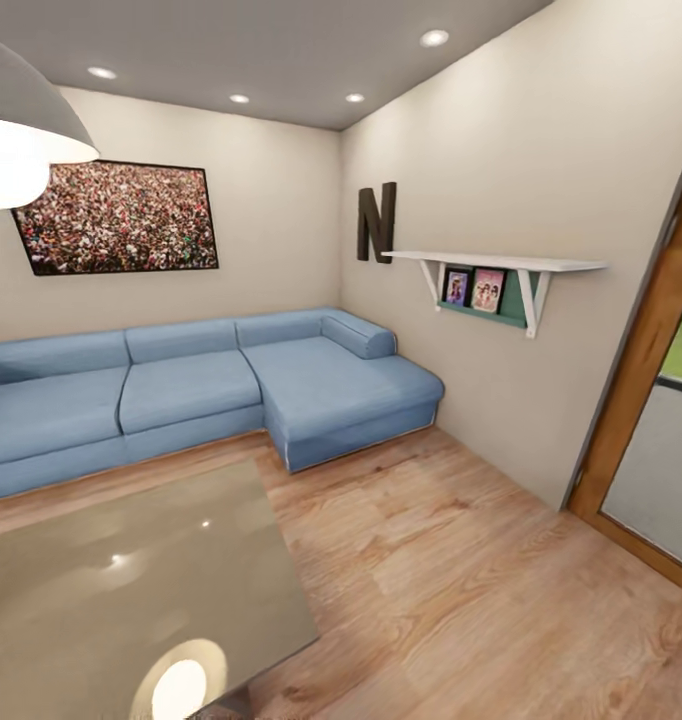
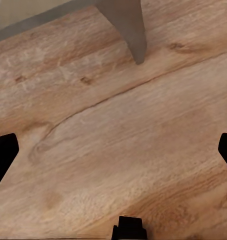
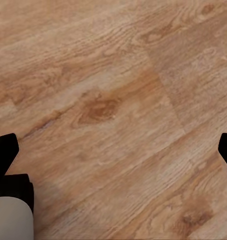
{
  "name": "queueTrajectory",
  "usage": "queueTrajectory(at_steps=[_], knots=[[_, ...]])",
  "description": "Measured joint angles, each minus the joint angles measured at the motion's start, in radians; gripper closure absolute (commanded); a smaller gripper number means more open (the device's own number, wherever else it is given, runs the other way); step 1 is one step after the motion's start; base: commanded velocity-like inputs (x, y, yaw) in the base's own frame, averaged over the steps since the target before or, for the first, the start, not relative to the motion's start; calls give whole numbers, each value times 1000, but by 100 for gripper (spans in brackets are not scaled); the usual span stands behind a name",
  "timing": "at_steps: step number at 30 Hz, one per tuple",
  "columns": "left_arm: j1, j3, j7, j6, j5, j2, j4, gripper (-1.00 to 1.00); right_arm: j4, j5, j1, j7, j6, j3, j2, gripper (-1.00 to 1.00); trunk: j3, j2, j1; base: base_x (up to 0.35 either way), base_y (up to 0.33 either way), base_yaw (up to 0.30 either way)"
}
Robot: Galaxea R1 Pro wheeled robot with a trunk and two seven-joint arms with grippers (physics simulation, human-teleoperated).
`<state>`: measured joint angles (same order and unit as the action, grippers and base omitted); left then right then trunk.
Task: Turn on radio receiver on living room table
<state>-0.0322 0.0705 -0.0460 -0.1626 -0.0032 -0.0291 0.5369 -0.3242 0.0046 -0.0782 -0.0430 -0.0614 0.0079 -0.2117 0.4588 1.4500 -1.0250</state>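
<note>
— Where do we stand? We see the living room: the blue sofa [image 1: 211,385] along the far wall, the crowd picture [image 1: 118,217] above it, the shelf [image 1: 501,275] on the side wall beyond the sofa's chaise end.

— And the table [image 1: 131,590]?

— Its glossy grey top lies on our side of the sofa, running off the lower left edge of the head view. Its long axis seems to run alongside the sofa, though we cannot see its full extent. No red box sits on the part we can see, so we cannot say where the radio receiver is or which way it faces.

— So the step in hand?

— Searching, we judge. We should swing the head and base toward the unseen part of the table, slowly, keeping clear of its corner nearest us, and only then plan a reach.

— The grippers?

— Both hang over the plank floor [image 3: 118,100]. The left gripper [image 2: 113,155] shows dark fingertips far apart at the frame's sides, so it is released; a table leg [image 2: 131,27] stands just ahead. The right gripper [image 3: 113,155] is likewise spread and holds nothing.
</note>
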Motion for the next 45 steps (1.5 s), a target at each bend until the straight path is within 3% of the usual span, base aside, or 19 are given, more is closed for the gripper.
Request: queueTrajectory(at_steps=[45], knots=[[0,0,0,0,1,0,0,-100,0,0,0,0,0,0,0,-100,0,0,0,0,0,300]])
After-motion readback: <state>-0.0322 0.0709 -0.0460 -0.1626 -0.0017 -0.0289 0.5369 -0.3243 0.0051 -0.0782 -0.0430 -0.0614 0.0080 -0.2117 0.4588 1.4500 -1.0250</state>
